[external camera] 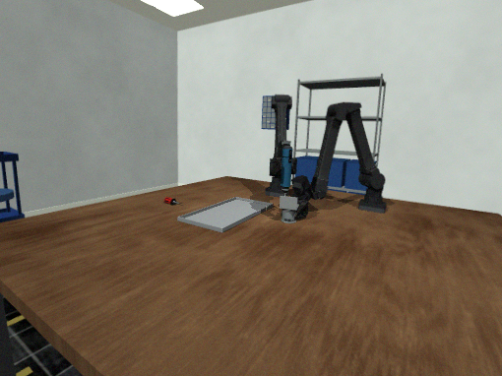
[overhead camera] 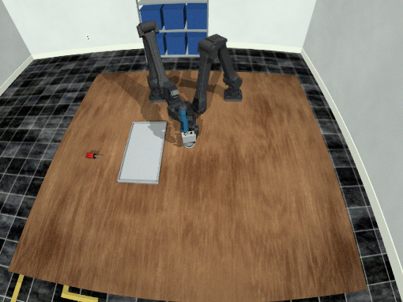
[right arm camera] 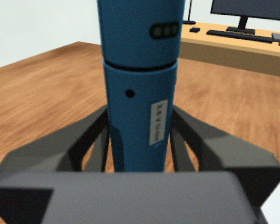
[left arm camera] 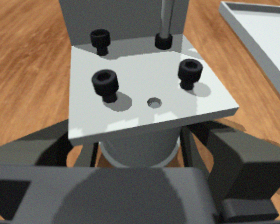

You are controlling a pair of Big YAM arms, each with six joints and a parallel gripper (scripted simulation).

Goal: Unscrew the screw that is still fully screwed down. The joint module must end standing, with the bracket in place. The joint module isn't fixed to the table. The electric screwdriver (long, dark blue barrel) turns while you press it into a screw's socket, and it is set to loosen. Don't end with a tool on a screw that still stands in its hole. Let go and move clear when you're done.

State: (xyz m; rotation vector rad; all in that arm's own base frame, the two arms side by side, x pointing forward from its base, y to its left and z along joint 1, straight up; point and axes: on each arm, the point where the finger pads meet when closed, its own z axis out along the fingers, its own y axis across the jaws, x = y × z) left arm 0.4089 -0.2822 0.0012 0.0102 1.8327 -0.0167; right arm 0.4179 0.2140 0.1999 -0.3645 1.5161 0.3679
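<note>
The joint module (overhead camera: 190, 143) (external camera: 288, 211) (left arm camera: 140, 147) stands upright on the table with its grey bracket (left arm camera: 145, 75) on top. Three black screws (left arm camera: 105, 82) (left arm camera: 190, 72) (left arm camera: 100, 38) stand raised above the bracket. A fourth screw (left arm camera: 163, 41) at the back sits lower, and the screwdriver's thin bit (left arm camera: 167, 15) rests in it. A small empty hole (left arm camera: 155, 103) shows near the front. My left gripper (left arm camera: 139, 111) (external camera: 300, 202) is closed around the module's round body. My right gripper (right arm camera: 139, 112) (overhead camera: 179, 111) is shut on the blue electric screwdriver (right arm camera: 140, 75) (overhead camera: 184, 118) (external camera: 286, 167), which it holds upright over the module.
A flat grey tray (overhead camera: 142, 153) (external camera: 221, 214) (left arm camera: 255, 30) lies just beside the module. A small red hand screwdriver (overhead camera: 92, 155) (external camera: 170, 201) lies beyond the tray. A shelf with blue bins (overhead camera: 174, 19) (external camera: 340, 122) stands behind the arms' bases.
</note>
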